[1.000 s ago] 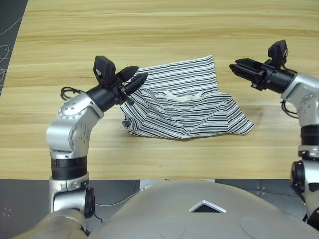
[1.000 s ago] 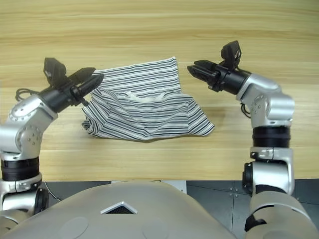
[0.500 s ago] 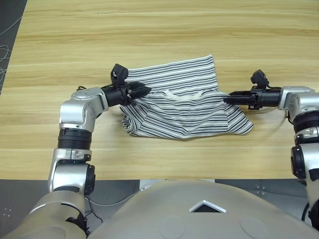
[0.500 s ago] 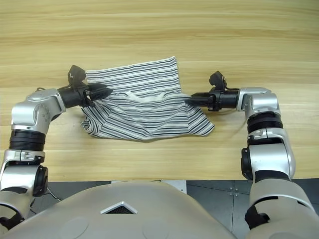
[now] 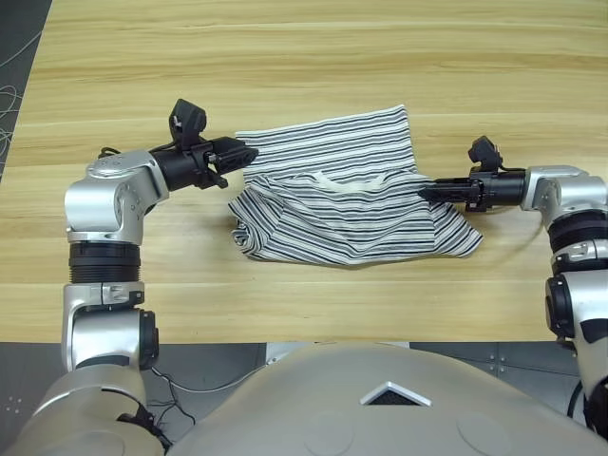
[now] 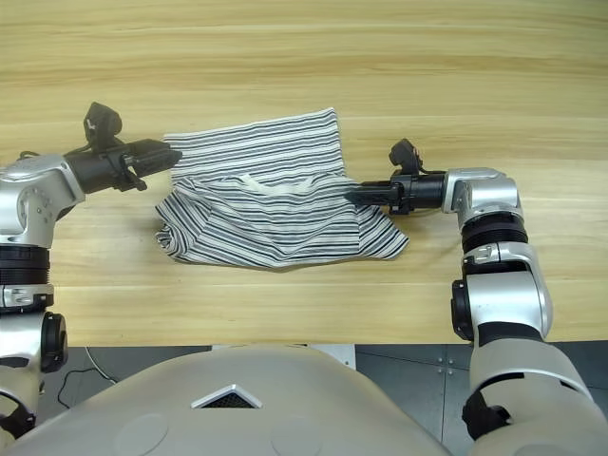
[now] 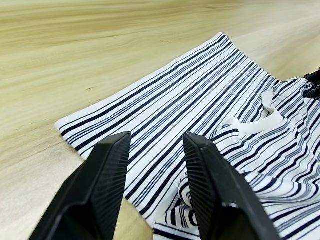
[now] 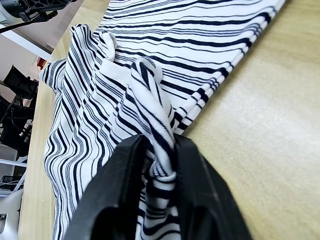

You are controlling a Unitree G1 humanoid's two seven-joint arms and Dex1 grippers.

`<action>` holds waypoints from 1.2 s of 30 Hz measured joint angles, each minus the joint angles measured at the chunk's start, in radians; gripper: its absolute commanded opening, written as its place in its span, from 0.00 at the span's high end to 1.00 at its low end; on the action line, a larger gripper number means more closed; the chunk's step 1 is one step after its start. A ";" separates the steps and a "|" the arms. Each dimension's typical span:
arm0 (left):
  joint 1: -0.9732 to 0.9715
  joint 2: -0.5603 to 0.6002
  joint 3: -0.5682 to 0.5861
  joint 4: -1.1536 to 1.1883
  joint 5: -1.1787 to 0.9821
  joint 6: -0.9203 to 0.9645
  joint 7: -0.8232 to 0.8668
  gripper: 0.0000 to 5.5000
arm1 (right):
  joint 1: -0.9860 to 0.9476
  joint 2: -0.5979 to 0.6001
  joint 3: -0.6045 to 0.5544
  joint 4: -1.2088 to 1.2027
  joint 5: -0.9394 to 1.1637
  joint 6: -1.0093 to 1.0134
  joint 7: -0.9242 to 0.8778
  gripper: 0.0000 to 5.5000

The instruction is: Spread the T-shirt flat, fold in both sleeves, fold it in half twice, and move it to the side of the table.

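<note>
A black-and-white striped T-shirt [image 5: 347,204] lies crumpled and partly folded over itself in the middle of the wooden table [image 5: 285,57], its white collar facing up. My left gripper [image 5: 242,152] hovers open just off the shirt's far left corner, and its fingers [image 7: 112,165] hold nothing. My right gripper [image 5: 429,190] is low at the shirt's right side, shut on a bunched fold of striped fabric [image 8: 150,95].
Bare wood surrounds the shirt on all sides, widest toward the far edge. The table's front edge [image 5: 285,340] runs close below the shirt. Dark floor with loose cables [image 5: 9,95] lies past the left edge.
Both arms came down from above the table to the shirt. The left gripper then drew back leftward off the fabric and is open. The right gripper closed on the right-side fold.
</note>
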 measured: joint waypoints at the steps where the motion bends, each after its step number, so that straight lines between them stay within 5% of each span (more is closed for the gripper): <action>1: 0.008 0.006 0.009 -0.011 -0.007 0.007 -0.005 0.65 | 0.000 0.000 -0.003 -0.001 0.000 0.000 0.001 0.96; 15: 0.101 0.021 -0.025 -0.119 -0.043 0.079 -0.070 0.65 | 0.001 0.000 -0.006 -0.017 -0.028 -0.011 0.002 0.98; 24: 0.098 -0.037 -0.082 -0.065 0.005 0.022 -0.047 0.39 | 0.001 0.000 -0.006 -0.019 -0.040 -0.024 0.010 0.98; 36: 0.100 -0.040 -0.070 -0.066 0.003 -0.016 -0.047 0.38 | 0.001 0.000 -0.014 -0.017 -0.043 -0.028 0.023 0.98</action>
